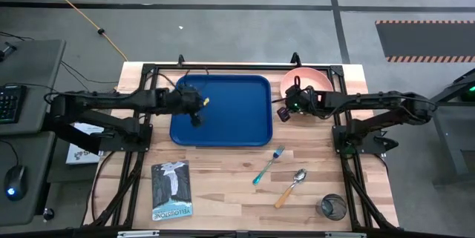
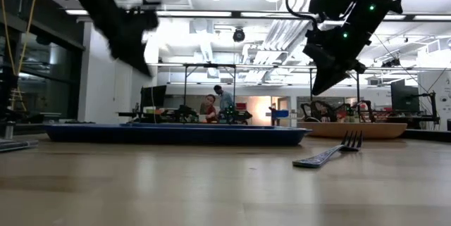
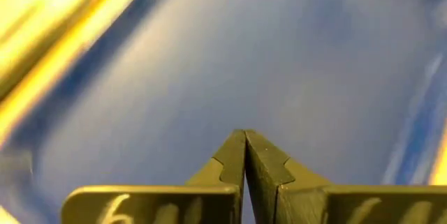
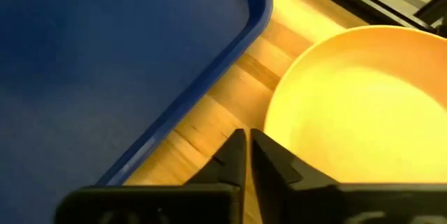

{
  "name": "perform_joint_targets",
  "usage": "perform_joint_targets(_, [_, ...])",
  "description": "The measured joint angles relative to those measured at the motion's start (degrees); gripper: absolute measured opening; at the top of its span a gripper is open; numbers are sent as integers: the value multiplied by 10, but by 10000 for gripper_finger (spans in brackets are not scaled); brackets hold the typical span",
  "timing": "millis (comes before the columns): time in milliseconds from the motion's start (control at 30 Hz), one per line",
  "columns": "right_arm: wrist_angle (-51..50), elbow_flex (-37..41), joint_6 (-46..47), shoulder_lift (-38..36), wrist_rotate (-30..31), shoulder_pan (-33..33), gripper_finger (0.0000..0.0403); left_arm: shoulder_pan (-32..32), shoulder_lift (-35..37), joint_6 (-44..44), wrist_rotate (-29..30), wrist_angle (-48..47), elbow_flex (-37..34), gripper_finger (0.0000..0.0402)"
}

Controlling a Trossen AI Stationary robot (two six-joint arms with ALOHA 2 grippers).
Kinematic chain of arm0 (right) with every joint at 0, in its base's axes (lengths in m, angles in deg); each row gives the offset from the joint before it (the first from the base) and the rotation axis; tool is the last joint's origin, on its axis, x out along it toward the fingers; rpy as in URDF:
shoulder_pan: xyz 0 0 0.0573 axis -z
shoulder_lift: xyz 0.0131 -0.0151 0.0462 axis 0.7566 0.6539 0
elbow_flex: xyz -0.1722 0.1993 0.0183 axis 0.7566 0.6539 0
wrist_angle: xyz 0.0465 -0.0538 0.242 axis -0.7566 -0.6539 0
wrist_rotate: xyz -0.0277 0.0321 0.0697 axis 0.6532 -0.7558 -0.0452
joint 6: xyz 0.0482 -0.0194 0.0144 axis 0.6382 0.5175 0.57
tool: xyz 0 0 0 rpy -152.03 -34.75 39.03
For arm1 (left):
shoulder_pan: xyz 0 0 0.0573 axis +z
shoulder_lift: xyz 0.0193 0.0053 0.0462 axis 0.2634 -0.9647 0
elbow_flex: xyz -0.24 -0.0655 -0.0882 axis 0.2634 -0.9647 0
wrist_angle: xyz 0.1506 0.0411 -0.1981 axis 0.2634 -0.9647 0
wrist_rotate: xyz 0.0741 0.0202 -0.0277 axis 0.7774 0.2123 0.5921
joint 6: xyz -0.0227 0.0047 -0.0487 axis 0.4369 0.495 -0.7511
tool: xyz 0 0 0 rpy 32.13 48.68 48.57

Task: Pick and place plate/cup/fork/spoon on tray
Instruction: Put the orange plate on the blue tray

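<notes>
The royal-blue tray (image 1: 221, 110) lies on the table's far half. The peach-orange plate (image 1: 306, 81) lies on the table just right of the tray; it also shows in the right wrist view (image 4: 356, 105). The blue-handled fork (image 1: 267, 165) and the orange-handled spoon (image 1: 290, 187) lie on the wood nearer the front. The dark see-through cup (image 1: 332, 207) stands at the near right. My left gripper (image 1: 196, 119) is shut and empty above the tray's left part. My right gripper (image 1: 283, 113) is shut and empty between tray and plate, above the table.
A dark booklet (image 1: 171, 189) with a waterfall picture lies at the near left of the table. A black frame (image 1: 245, 67) runs along the table's far edge. People show in the room beyond the table (image 2: 217, 106).
</notes>
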Motion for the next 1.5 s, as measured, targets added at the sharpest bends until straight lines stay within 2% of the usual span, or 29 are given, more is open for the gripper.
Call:
perform_joint_targets(167, [2,0,0,16,-17,2,101,-10,44,57,-47,142,0,0])
perform_joint_targets(367, [26,1,-26,54,-7,23,207,-21,55,80,-102,306,-27,0])
perform_joint_targets(500, [47,1,-28,84,-18,39,240,-27,55,75,-145,385,-65,0])
perform_joint_targets(633, [56,1,-28,121,-14,53,244,-28,53,55,-162,392,-76,0])
perform_joint_targets(833, [81,1,-21,163,-12,65,237,-43,59,54,-168,423,-75,0])
perform_joint_targets(900, [91,1,-16,175,-10,65,231,-54,65,54,-187,439,-75,0])
perform_joint_targets(1000, [93,1,-10,191,4,68,216,-71,73,55,-222,458,-75,0])
perform_joint_targets(1100, [92,1,-10,196,10,68,193,-87,85,60,-225,474,-75,0])
perform_joint_targets(1233, [94,1,-10,193,13,68,148,-106,111,90,-178,476,-75,0])
perform_joint_targets(1433, [89,1,-31,193,24,67,29,-141,151,135,-81,435,-75,0])
perform_joint_targets(1500, [86,1,-37,190,23,66,10,-152,161,143,-48,417,-75,0])
